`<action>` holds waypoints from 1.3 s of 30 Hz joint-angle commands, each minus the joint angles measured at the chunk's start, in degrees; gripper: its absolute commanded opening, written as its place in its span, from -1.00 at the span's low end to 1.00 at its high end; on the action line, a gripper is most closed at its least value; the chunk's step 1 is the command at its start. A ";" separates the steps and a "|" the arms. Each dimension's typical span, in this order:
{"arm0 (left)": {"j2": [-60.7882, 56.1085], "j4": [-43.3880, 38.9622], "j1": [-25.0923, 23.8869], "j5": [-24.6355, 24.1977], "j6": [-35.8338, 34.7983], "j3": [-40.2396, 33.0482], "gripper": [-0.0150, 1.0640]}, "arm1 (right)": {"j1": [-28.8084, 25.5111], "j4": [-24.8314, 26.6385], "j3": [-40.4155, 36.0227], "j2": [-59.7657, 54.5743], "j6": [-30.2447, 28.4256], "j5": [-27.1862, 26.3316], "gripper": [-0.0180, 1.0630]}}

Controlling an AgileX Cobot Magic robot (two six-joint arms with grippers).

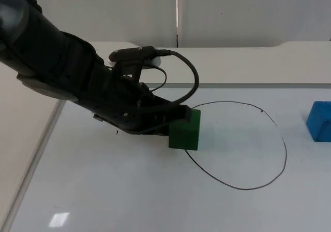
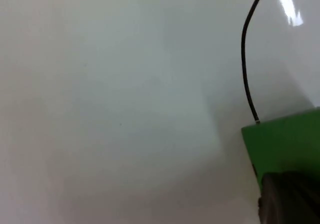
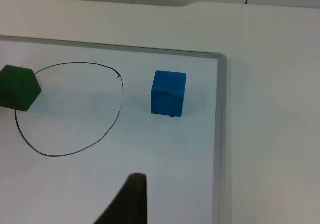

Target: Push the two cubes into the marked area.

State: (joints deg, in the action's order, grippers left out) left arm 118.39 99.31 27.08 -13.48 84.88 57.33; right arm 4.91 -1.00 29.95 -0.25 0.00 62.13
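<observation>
The green cube (image 1: 184, 130) sits just right of centre in the top view, right on the left edge of the black drawn outline (image 1: 283, 154) that marks the target area, and the left gripper (image 1: 168, 122) presses against its left side. Whether those fingers are parted or closed I cannot tell, since the arm's body hides them; nothing appears to be grasped. In the left wrist view a black fingertip (image 2: 290, 199) touches the cube's green face. The blue cube (image 1: 320, 120) stands at the right edge of the top view, outside the outline and well apart from it. The right gripper (image 3: 131, 202) waits back from the whiteboard (image 1: 129, 190), near the blue cube, its finger state unclear.
</observation>
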 commanded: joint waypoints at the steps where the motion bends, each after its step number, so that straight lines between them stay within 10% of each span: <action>1: -0.06 0.64 0.28 0.47 -0.39 0.26 -0.98 | -0.25 -0.33 -0.42 0.25 -0.77 -0.39 0.98; 39: 0.51 0.64 6.13 -0.58 -1.31 3.11 -0.98 | -0.25 -0.33 -0.42 0.25 -0.77 -0.39 0.98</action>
State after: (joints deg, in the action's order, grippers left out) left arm 118.95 99.41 32.69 -13.48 84.11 60.09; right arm 4.91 -1.00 29.95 -0.25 0.00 62.13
